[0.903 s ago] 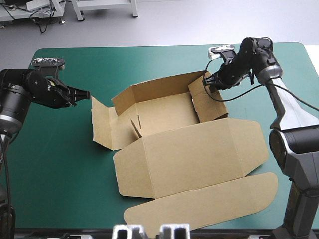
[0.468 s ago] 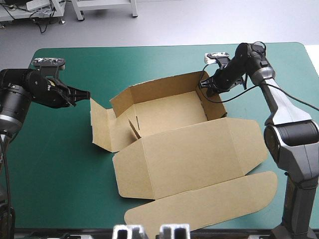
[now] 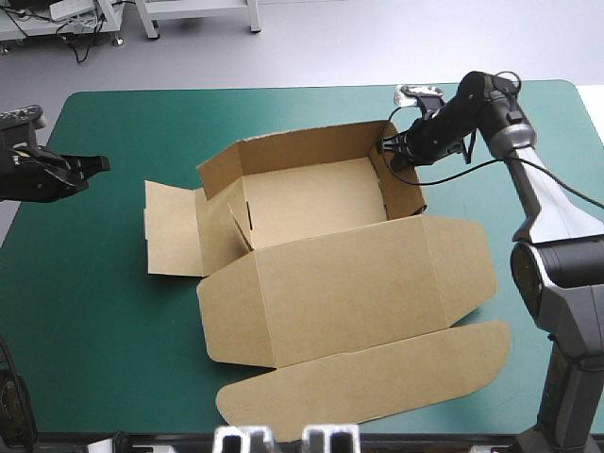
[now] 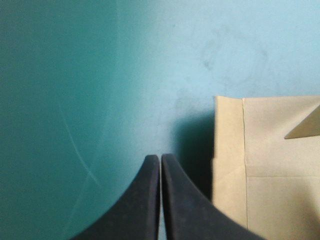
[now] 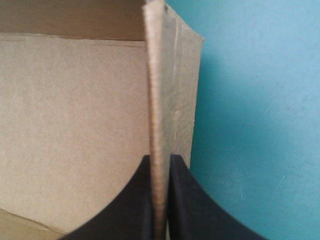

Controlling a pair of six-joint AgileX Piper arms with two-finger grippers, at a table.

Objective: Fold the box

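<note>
High view: right tool (image 3: 385, 147) on box (image 3: 326, 283)

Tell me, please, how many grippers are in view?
2. The left gripper, shut, hovers over the table left of the box; the right gripper is shut on the box's far-right wall.
</note>
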